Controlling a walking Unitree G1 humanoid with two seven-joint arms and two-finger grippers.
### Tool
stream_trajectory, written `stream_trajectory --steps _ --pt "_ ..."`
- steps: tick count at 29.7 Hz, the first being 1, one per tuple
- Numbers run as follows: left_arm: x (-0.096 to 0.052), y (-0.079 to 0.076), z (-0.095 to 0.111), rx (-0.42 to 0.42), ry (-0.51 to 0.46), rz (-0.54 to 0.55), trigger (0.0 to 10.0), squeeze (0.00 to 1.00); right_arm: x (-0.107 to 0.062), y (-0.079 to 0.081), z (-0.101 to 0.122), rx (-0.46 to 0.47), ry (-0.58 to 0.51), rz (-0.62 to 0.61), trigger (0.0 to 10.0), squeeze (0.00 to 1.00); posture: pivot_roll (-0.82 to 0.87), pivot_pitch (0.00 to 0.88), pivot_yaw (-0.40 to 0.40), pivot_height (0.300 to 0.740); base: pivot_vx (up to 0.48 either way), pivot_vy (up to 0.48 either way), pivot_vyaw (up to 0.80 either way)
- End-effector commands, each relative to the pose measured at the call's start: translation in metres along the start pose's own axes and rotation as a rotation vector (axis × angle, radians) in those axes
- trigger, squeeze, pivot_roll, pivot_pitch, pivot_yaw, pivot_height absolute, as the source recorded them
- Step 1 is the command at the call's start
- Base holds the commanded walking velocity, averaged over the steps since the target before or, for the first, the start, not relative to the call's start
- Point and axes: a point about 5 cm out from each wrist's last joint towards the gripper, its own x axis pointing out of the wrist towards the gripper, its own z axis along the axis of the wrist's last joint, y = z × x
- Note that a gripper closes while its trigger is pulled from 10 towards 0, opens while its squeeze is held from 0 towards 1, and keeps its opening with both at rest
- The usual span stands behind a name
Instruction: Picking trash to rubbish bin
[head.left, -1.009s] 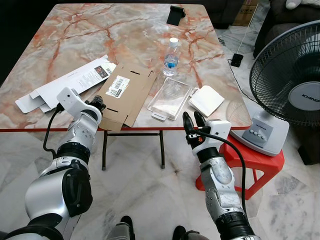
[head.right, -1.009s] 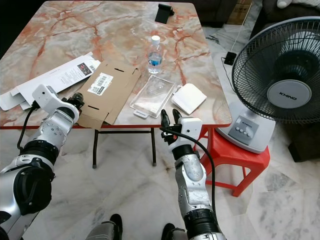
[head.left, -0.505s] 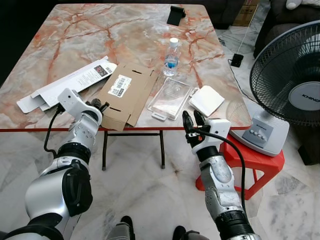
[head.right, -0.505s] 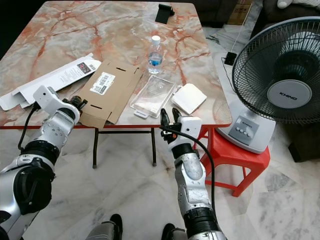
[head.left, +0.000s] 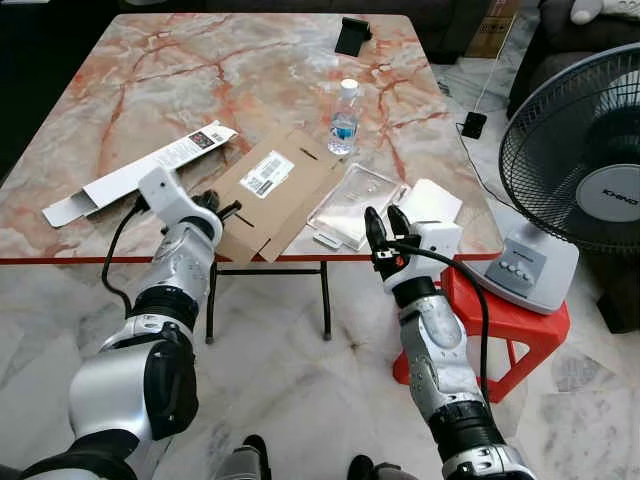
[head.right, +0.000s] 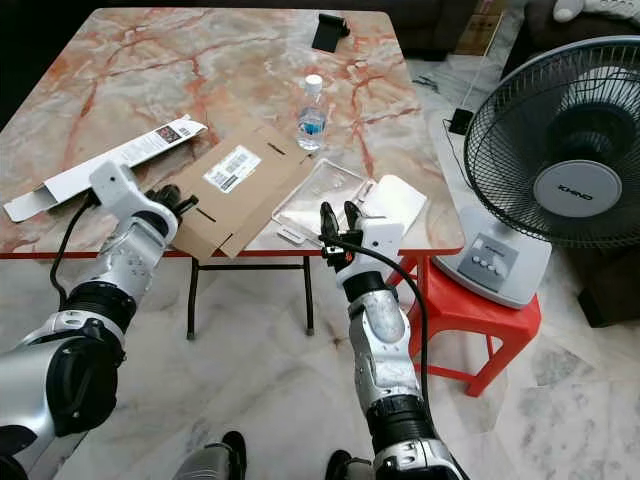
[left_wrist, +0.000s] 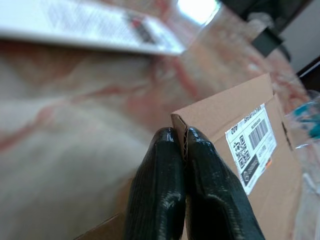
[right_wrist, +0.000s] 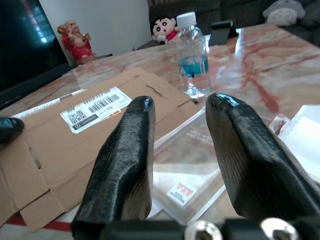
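Observation:
A flattened brown cardboard box (head.left: 285, 185) with a white barcode label lies near the front edge of the marble table (head.left: 200, 80). My left gripper (head.left: 224, 209) is shut on the near left edge of that cardboard (left_wrist: 235, 120), its fingertips (left_wrist: 165, 150) pressed together around the corrugated edge. My right gripper (head.left: 384, 221) is open at the table's front edge, just before a clear plastic package (head.left: 356, 204). In the right wrist view the clear package (right_wrist: 187, 170) lies between and beyond the spread fingers (right_wrist: 125, 150).
A long white carton (head.left: 135, 173) lies left of the cardboard. A small water bottle (head.left: 344, 115) stands behind it, a white packet (head.left: 432, 199) lies right of the clear package, and a black object (head.left: 351, 35) sits at the far edge. A standing fan (head.left: 585, 180) and red stool (head.left: 505, 310) are on the right.
My left gripper has moved right along the table edge with the cardboard, which has slid and turned. My right gripper has risen closer to the clear package.

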Motion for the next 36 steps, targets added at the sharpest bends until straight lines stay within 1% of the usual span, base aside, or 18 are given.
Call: stream_trajectory --steps 1,2,5,8,10,11,12,13,15,17,20,21,22,29,31,32,33,36 --pt "-0.002 -0.002 0.005 0.077 -0.057 -0.022 10.0 0.00 0.003 -0.003 0.002 0.008 -0.013 -0.012 10.0 0.00 0.01 0.074 -0.012 0.740 0.000 0.000 0.00" --pt "-0.003 -0.004 0.008 0.100 -0.087 -0.031 10.0 0.00 0.004 -0.003 0.002 0.006 -0.014 -0.011 10.0 0.00 0.01 0.067 -0.013 0.740 0.000 0.000 0.00" --pt "-0.004 -0.004 0.015 0.127 -0.133 -0.032 10.0 0.00 0.006 -0.003 0.003 0.005 -0.015 -0.011 10.0 0.00 0.01 0.059 -0.012 0.740 0.000 0.000 0.00" --pt "-0.007 -0.003 0.029 0.171 -0.226 -0.025 10.0 0.00 0.007 -0.003 0.003 0.005 -0.016 -0.009 10.0 0.00 0.02 0.051 -0.014 0.740 0.000 0.000 0.00" --pt "-0.008 -0.003 0.030 0.176 -0.234 -0.029 10.0 0.00 0.008 -0.003 0.003 0.006 -0.016 -0.009 10.0 0.00 0.02 0.051 -0.014 0.740 0.000 0.000 0.00" --pt "-0.012 -0.008 0.040 0.174 -0.315 -0.062 10.0 0.00 0.010 -0.003 0.004 0.004 -0.019 -0.003 10.0 0.00 0.03 0.038 -0.020 0.740 0.000 0.000 0.00" --pt "-0.012 -0.008 0.040 0.174 -0.315 -0.062 10.0 0.00 0.010 -0.003 0.004 0.004 -0.019 -0.003 10.0 0.00 0.03 0.038 -0.020 0.740 0.000 0.000 0.00" --pt "-0.017 -0.011 0.044 0.196 -0.376 -0.079 10.0 0.00 0.012 -0.003 0.005 -0.002 -0.024 -0.002 10.0 0.00 0.04 0.028 -0.021 0.740 0.000 0.000 0.00" --pt "-0.023 -0.014 0.043 0.243 -0.415 -0.104 10.0 0.00 0.014 -0.004 0.008 -0.003 -0.037 -0.009 10.0 0.00 0.04 0.022 -0.020 0.740 0.000 0.000 0.00" --pt "-0.031 -0.014 0.035 0.350 -0.441 -0.126 10.0 0.00 0.016 -0.006 0.011 -0.008 -0.055 -0.018 10.0 0.00 0.04 0.017 -0.019 0.740 0.000 0.000 0.00" --pt "-0.039 -0.010 0.020 0.445 -0.436 -0.124 10.0 0.00 0.019 -0.011 0.020 -0.015 -0.095 -0.046 10.0 0.00 0.03 0.000 -0.018 0.740 0.000 0.000 0.00" --pt "-0.039 -0.010 0.020 0.445 -0.436 -0.124 10.0 0.00 0.019 -0.011 0.020 -0.015 -0.095 -0.046 10.0 0.00 0.03 0.000 -0.018 0.740 0.000 0.000 0.00" --pt "-0.044 -0.010 0.017 0.473 -0.446 -0.133 10.0 0.00 0.020 -0.013 0.024 -0.020 -0.110 -0.050 10.0 0.00 0.03 0.000 -0.017 0.740 0.000 0.000 0.00" --pt "-0.051 -0.019 0.012 0.477 -0.463 -0.155 10.0 0.00 0.023 -0.017 0.029 -0.036 -0.131 -0.047 10.0 0.00 0.03 0.000 -0.015 0.740 0.000 0.000 0.00" --pt "-0.052 -0.019 0.006 0.494 -0.442 -0.161 10.0 0.00 0.023 -0.016 0.028 -0.035 -0.133 -0.047 10.0 0.00 0.03 0.000 -0.014 0.740 0.000 0.000 0.00" --pt "-0.052 -0.019 0.006 0.494 -0.442 -0.161 10.0 0.00 0.023 -0.016 0.028 -0.035 -0.133 -0.047 10.0 0.00 0.03 0.000 -0.014 0.740 0.000 0.000 0.00" --pt "-0.051 -0.017 0.001 0.501 -0.422 -0.152 10.0 0.00 0.023 -0.015 0.027 -0.034 -0.129 -0.045 10.0 0.00 0.03 0.000 -0.014 0.740 0.000 0.000 0.00" --pt "-0.050 -0.015 -0.003 0.488 -0.400 -0.134 10.0 0.00 0.022 -0.014 0.025 -0.033 -0.124 -0.042 10.0 0.00 0.02 0.000 -0.012 0.740 0.000 0.000 0.00"
